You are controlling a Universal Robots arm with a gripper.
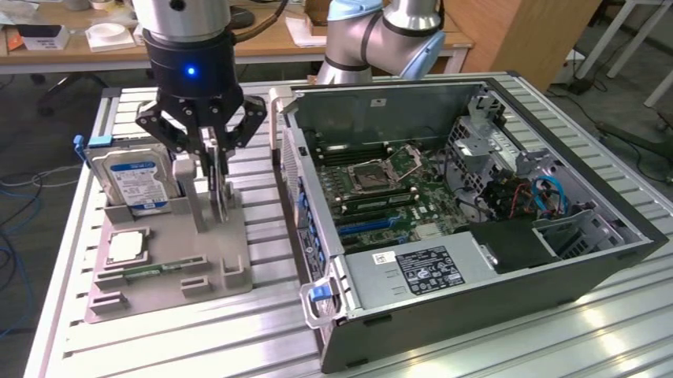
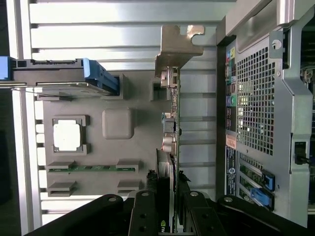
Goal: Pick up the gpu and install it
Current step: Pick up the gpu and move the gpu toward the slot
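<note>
Grey tray: a moulded plastic holder (image 1: 169,293) lies on the slatted metal bench (image 1: 210,342), near the bench edge at the exterior view's left. Its slots keep each part separate and ready to be grabbed.
Gpu: the gpu (image 2: 173,125) hangs upright in the gripper above the side of the tray nearest the computer case (image 1: 494,315). Its slot left both thin faces free for a pinch from above.
End effector: the end effector (image 1: 213,177) hangs straight down over the card with one finger on each face. The pads look pressed against it, so I judge it clamped on the gpu, which is lifted out of its slot.
Other parts: a hard drive (image 1: 131,183) stands at a tray corner, a square chip (image 1: 126,246) lies flat in its pocket, and a memory stick (image 1: 158,270) rests in a groove. All are apart from the fingers.
Case: it lies open side up beside the tray, with the motherboard (image 1: 389,197) exposed so a card can go in from above.
Exterior view gives: the arm's upright stance and the open board.
Wrist view gives: the card edge-on, its silver bracket (image 2: 176,46) at the end away from the fingers, and the case's perforated rear panel (image 2: 256,108) just beside the tray.
</note>
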